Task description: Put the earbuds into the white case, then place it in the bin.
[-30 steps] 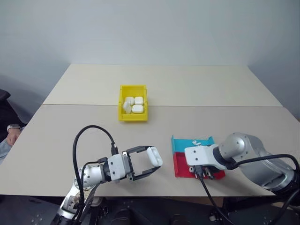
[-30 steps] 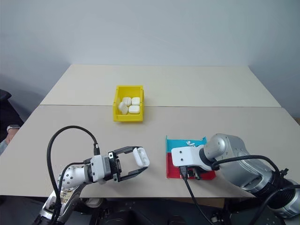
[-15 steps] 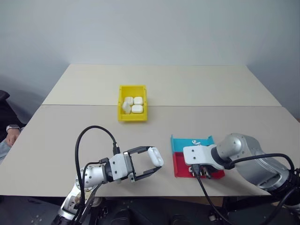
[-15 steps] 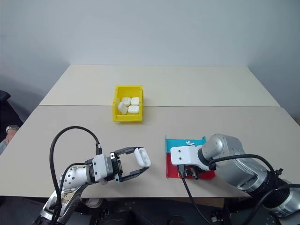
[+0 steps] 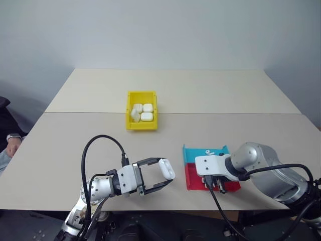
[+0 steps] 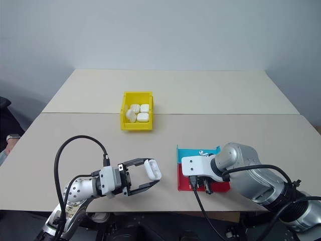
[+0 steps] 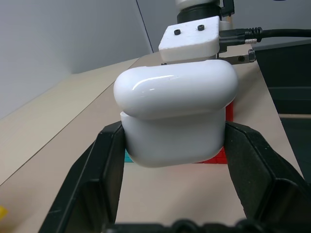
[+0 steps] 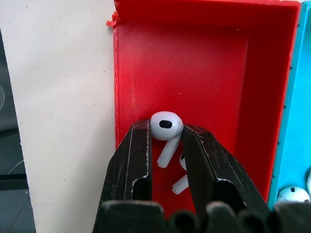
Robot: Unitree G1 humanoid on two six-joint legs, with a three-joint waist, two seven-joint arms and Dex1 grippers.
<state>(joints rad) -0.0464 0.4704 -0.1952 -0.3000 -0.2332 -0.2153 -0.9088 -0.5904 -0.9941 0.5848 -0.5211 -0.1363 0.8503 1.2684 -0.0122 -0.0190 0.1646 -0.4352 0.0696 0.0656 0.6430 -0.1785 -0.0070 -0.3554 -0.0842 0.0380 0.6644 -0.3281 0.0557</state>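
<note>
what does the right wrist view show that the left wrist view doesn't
Right wrist view alone: the inside of the red tray compartment, with the right claw closed on one white earbud, a second earbud lying beside it, and another earbud in the teal compartment.

Left wrist view alone: the left claw clamped on the white case, lid seemingly open, pointing toward the right arm's wrist block.

Both: the beige table and part of the red and teal tray.

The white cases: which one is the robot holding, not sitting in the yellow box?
The white case pinched in the left gripper, held above the table's near edge. The other cases lie together inside the yellow bin.
</note>
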